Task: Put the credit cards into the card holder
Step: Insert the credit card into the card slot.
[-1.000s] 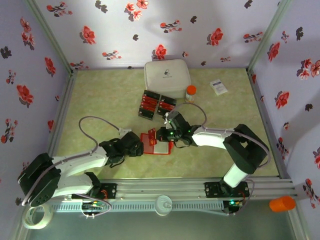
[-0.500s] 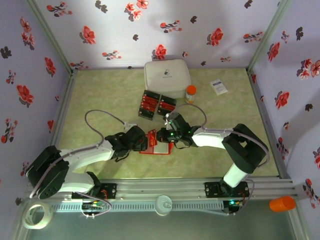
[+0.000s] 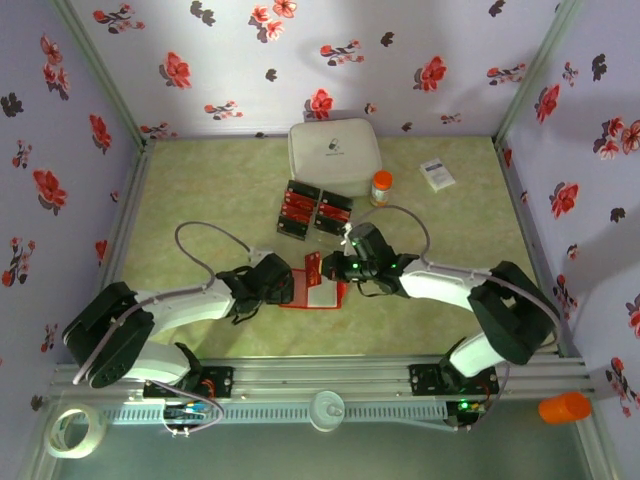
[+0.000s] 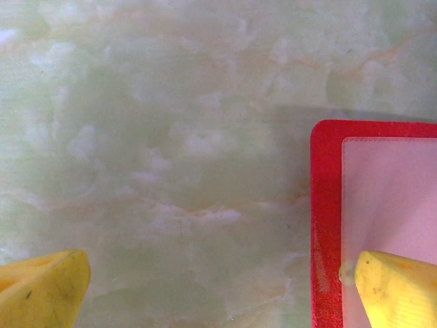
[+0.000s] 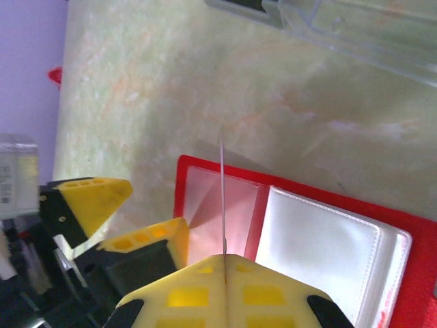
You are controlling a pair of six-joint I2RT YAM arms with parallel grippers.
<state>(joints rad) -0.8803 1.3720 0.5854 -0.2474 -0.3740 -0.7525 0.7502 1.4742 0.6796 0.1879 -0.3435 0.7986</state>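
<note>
The card holder [image 3: 325, 297] lies open on the table, a red wallet with pale pockets. My right gripper [image 3: 325, 270] is shut on a thin red credit card [image 3: 313, 268] and holds it upright over the holder's left half. In the right wrist view the credit card [image 5: 222, 198] shows edge-on, rising from my shut right gripper [image 5: 224, 263] above the card holder [image 5: 321, 232]. My left gripper [image 3: 288, 287] stands open at the holder's left edge. In the left wrist view the left gripper [image 4: 218, 294] straddles the card holder's red corner [image 4: 326, 225], with one fingertip [image 4: 396, 290] over the pale pocket.
Two clear trays [image 3: 298, 210] [image 3: 332, 210] holding black and red cards sit behind the holder. A white lidded box [image 3: 334, 155], an orange-capped bottle [image 3: 381, 187] and a small white printed box [image 3: 437, 174] stand farther back. The empty end of one tray [image 5: 355, 27] lies just beyond the holder.
My left gripper has moved right to the holder's left edge. The right gripper has shifted slightly right, still shut on the card.
</note>
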